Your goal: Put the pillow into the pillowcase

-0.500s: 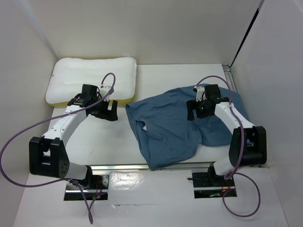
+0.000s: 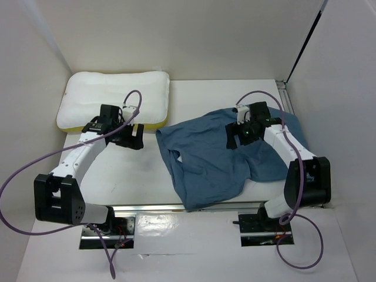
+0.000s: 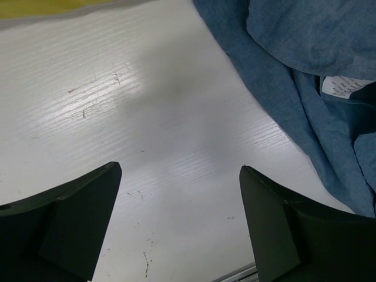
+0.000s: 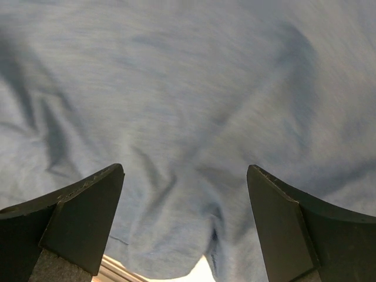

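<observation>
The white pillow point(image 2: 114, 97) lies at the table's back left, its yellow edge showing along the near side and as a strip in the left wrist view point(image 3: 53, 7). The dusty-blue pillowcase point(image 2: 217, 158) lies crumpled at centre right, with a white tag point(image 3: 346, 86) showing in the left wrist view. My left gripper point(image 2: 134, 141) is open and empty over bare table point(image 3: 176, 176), just in front of the pillow and left of the pillowcase point(image 3: 294, 53). My right gripper point(image 2: 233, 140) is open and empty above the pillowcase's upper part point(image 4: 188, 106).
White walls enclose the table on the left, back and right. A metal rail point(image 2: 194, 207) runs along the near edge between the arm bases. Purple cables point(image 2: 23, 176) loop from both arms.
My right gripper has moved a little left and back over the pillowcase. My left gripper has shifted slightly left.
</observation>
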{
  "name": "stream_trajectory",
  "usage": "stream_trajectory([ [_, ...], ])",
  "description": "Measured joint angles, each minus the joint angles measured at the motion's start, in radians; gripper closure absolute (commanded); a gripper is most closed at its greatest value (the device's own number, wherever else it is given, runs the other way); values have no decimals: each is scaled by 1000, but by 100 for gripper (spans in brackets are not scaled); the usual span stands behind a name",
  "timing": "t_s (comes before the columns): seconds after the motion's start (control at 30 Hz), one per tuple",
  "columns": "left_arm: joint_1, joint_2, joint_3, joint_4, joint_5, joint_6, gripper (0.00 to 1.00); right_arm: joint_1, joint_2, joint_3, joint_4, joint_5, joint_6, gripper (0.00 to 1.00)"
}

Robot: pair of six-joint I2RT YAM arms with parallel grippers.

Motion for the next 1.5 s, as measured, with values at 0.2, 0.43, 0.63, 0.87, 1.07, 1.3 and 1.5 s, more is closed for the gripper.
stream_trajectory([
  [0.2, 0, -25, 25, -18, -47, 0, 0, 183, 24, 105, -29, -58, -52, 7],
  [0.43, 5, -142, 27, -31, -123, -1, 0, 375, 118, 155, -40, -65, -50, 7],
  [0.63, 8, -200, 10, -65, -201, 26, 0, 463, 204, 208, -34, -39, -12, 7],
  [0.87, 10, -288, -31, -114, -242, 50, 0, 505, 285, 294, -15, -41, 18, 7],
  [1.07, 20, -291, -33, -125, -260, 58, 0, 552, 347, 332, 6, -56, 22, 7],
  [1.3, 26, -291, -37, -128, -269, 58, 0, 587, 385, 334, 8, -68, 22, 7],
  [1.5, 26, -290, -50, -124, -269, 58, 0, 593, 393, 333, 23, -66, 22, 12],
])
